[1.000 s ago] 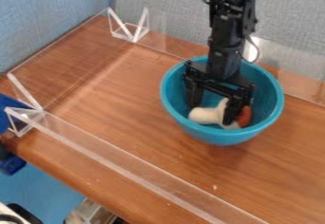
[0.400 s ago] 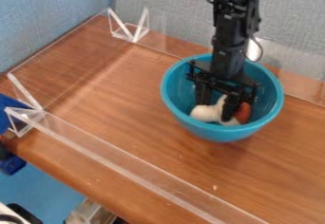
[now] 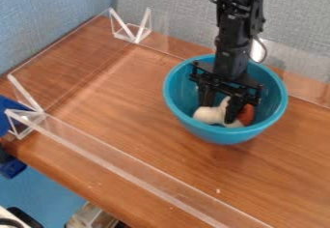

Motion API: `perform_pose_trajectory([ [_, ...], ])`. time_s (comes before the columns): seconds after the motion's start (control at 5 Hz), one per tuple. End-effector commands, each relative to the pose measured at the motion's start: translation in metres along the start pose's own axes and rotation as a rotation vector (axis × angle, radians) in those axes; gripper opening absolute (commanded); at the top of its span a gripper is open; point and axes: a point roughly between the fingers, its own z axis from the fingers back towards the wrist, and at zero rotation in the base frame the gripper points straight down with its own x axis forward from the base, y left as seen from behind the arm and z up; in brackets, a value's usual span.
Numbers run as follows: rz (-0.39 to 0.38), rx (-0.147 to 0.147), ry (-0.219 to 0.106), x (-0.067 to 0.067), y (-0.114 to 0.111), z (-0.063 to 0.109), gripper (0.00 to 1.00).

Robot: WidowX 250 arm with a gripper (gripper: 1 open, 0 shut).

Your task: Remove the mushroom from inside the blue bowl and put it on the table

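The teal-blue bowl [image 3: 184, 104] stands on the reddish-brown wood table [image 3: 110, 87], right of centre. Inside it lies the mushroom [image 3: 207, 112] on its side, cream stem to the left and a reddish cap to the right. My gripper [image 3: 223, 104] reaches straight down into the bowl from the black arm above. Its dark fingers [image 3: 198, 85] stand on either side of the mushroom and are drawn in against it. The mushroom still rests low in the bowl.
A low clear acrylic strip [image 3: 123, 166] runs along the front edge of the table, and another along the back. Triangular brackets stand at the back left [image 3: 129, 24] and the left front [image 3: 26, 114]. Bare wood lies left of the bowl.
The gripper's fingers have stayed on either side of the mushroom. The arm and the bowl have stayed where they were.
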Motion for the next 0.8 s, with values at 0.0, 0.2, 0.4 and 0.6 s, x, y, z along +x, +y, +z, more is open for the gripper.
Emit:
perform_pose_trajectory([
  [0.0,0.038,0.040,0.071,-0.0077,0.0193,-0.0436,0.00],
  [0.2,0.035,0.042,0.070,-0.0085,0.0202,-0.0433,0.00],
  [0.4,0.031,0.044,0.068,-0.0092,0.0210,-0.0432,0.00],
  [0.6,0.028,0.046,0.068,-0.0099,0.0217,-0.0436,0.00],
])
